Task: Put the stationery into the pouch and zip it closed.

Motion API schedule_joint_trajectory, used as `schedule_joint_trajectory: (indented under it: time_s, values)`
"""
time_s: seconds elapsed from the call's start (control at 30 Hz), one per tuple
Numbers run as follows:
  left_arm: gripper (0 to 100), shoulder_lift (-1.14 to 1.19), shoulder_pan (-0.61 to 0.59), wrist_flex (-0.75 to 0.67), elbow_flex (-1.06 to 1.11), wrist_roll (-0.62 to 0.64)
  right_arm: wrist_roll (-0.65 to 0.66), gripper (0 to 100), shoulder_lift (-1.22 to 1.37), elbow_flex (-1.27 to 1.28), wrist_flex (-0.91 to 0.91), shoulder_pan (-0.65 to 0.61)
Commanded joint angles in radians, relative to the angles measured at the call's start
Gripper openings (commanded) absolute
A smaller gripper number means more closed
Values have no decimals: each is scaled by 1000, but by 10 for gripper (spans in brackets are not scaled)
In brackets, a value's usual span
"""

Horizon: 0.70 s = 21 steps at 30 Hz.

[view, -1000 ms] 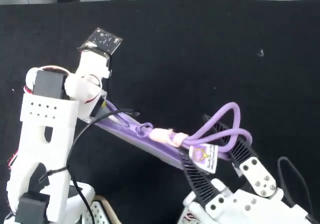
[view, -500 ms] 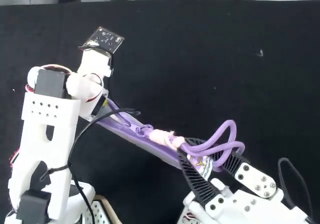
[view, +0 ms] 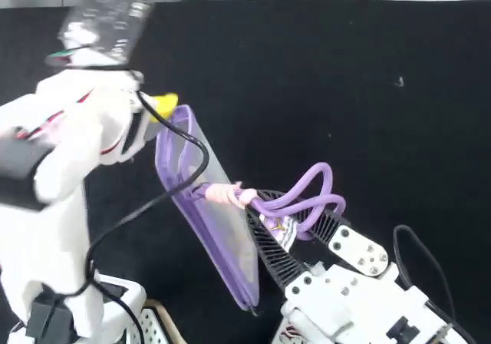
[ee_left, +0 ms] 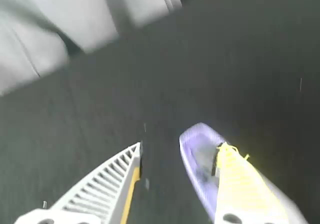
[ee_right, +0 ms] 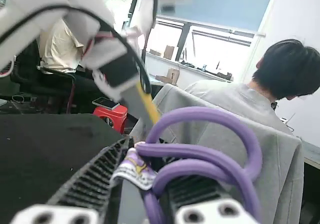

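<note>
Pouch (view: pixel 215 233) 1, cord (view: pixel 307 204) 1 in right hand (view: pixel 285 215)

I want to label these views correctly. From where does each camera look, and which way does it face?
High view: fixed above the table, looking down; left arm, right arm, right hand gripping the purple cord.
Left wrist view: on the left arm, facing down at the table; left hand, open.
Right wrist view: on the right arm, facing roughly level into the room; its own fingers.
Shared: the pouch, in high and left wrist views.
</note>
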Motion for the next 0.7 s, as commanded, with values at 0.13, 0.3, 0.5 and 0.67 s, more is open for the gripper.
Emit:
schedule_joint_trajectory:
  time_s: [0.13,0.3,0.5,0.67]
  values:
    - [246,-110,-61,0,-240,172,11,11,8,4,-60,0]
    - [246,-265,-82,0,-125,206,11,11,15,81,-195,0]
    - [246,-502,-81,0,182,204,11,11,102,182,-350,15]
    - [246,-718,-41,-2,456,207,11,11,142,147,-381,80]
